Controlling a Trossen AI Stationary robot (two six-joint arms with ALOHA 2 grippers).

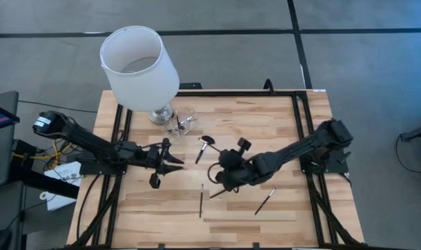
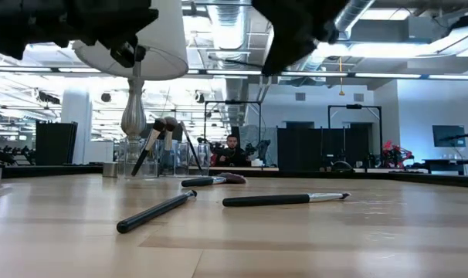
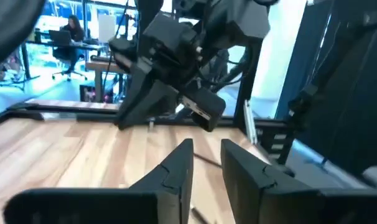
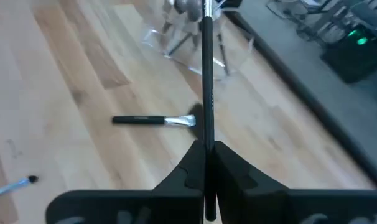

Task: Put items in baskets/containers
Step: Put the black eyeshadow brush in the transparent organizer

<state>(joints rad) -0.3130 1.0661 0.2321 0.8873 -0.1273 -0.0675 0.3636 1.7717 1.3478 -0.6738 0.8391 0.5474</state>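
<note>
The clear cup (image 1: 183, 122) stands beside the lamp's base and holds several brushes (image 2: 158, 139), leaning heads up. Four brushes lie flat on the table: a fan-headed one (image 1: 205, 147), one near the middle (image 1: 201, 203), one partly under my right gripper and one further right (image 1: 265, 200). My right gripper (image 1: 221, 182) is over the table's middle, shut on another black brush (image 4: 207, 74) that points toward the cup (image 4: 188, 43). My left gripper (image 1: 177, 164) hovers left of it, open with a narrow gap (image 3: 204, 171) and holding nothing. My right gripper pinches the brush's black handle (image 4: 207, 140) between its two fingers. The handle runs along the fingers and sticks out forward past their tips toward the cup. The brush is lifted clear of the table.
A tall lamp with a white shade (image 1: 141, 64) on a silver base (image 1: 161, 113) stands at the table's far left, right next to the cup. A black frame (image 1: 297, 132) runs along the table's edges. Bare wood lies along the near edge (image 1: 196, 226).
</note>
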